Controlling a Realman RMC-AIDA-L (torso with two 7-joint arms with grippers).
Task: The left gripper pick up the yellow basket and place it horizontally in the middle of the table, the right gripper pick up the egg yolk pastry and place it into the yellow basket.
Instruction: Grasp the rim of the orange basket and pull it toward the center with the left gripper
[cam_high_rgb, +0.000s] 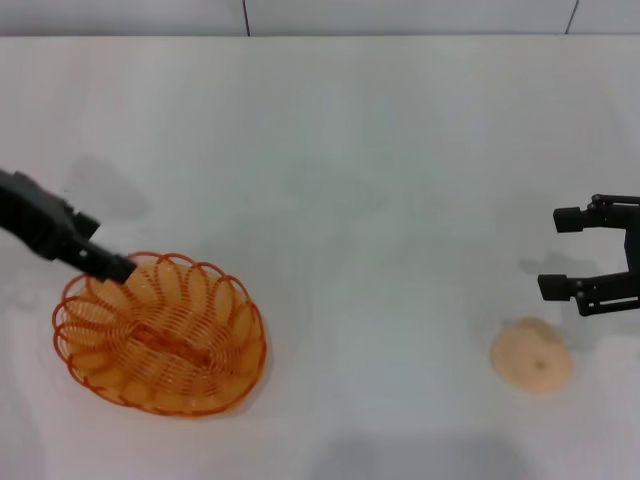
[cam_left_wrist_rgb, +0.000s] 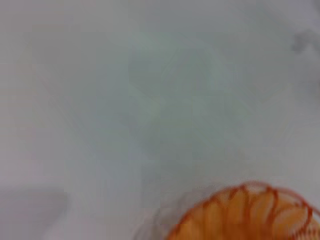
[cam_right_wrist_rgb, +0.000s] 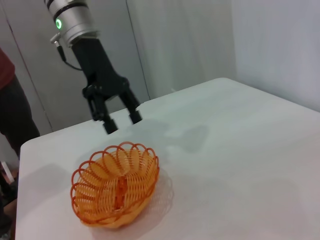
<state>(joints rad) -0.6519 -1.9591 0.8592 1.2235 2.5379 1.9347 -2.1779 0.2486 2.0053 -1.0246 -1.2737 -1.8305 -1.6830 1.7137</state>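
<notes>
Desk (cam_high_rgb: 380, 200): white surface filling nearly the whole head view, carrying both task items.
Yellow basket (cam_high_rgb: 160, 333): sitting upright in the lower left of the head view, long axis slanting, well short of the desk's middle.
Left gripper (cam_right_wrist_rgb: 120, 119): hovering at the basket's rim at the left edge of the head view; fingers spread, pinching nothing, as the right wrist view is showing.
Egg yolk pastry (cam_high_rgb: 531, 355): lying in the lower right of the head view, well apart from the basket.
Right gripper (cam_high_rgb: 574, 253): waiting just above the pastry in that view, at the right edge; fingers spread, empty.
Risk, rim grip: the wire loops are offering thin purchase; a pinch landing between loops is likely to be slipping or tilting the basket.
Risk, push: fingers descending on the rim rather than astride it could be shoving the basket aside.
Risk, placement: the basket may be ending up still slanted, not horizontal.
Risk, pastry: a round dome could be rolling from a closing gripper.
</notes>
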